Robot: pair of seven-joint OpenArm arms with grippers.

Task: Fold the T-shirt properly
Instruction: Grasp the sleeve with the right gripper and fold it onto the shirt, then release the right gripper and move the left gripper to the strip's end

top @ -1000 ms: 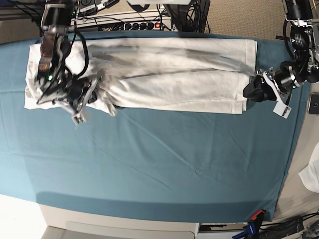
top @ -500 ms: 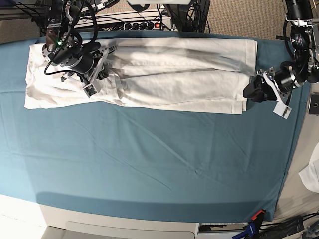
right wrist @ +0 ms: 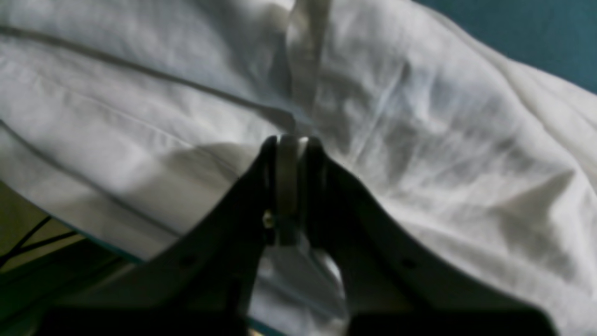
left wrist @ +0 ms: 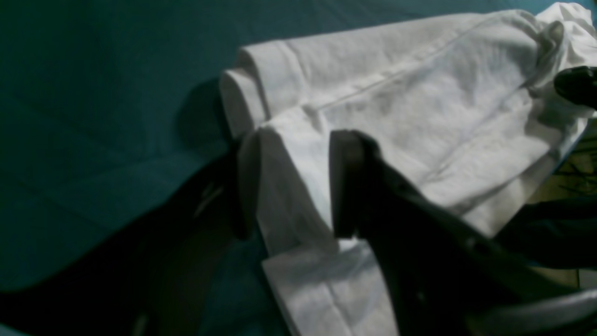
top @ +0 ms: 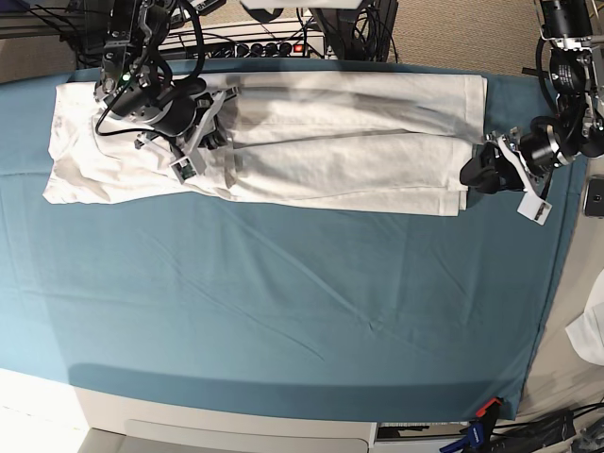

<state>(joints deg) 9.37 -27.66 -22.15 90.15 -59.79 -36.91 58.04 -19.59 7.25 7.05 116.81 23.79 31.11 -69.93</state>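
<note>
The white T-shirt [top: 349,142] lies as a long band across the far side of the teal table cloth [top: 283,311]. My right gripper [top: 219,142] is over the shirt's left part. In the right wrist view my right gripper [right wrist: 288,144] is shut on a thin fold of the T-shirt [right wrist: 443,140]. My left gripper [top: 469,176] is at the shirt's right end. In the left wrist view my left gripper [left wrist: 291,186] has its fingers [left wrist: 343,186] on either side of a raised fold at the edge of the T-shirt [left wrist: 419,93], not yet gripping it.
A power strip and cables [top: 255,47] run along the table's far edge. A small white cloth scrap [top: 590,335] and a black device [top: 595,198] sit beyond the table's right edge. The teal cloth shows low wrinkles.
My right gripper has moved up and to the right, from the shirt's lower left corner onto its body, drawing cloth with it. The left arm has not moved.
</note>
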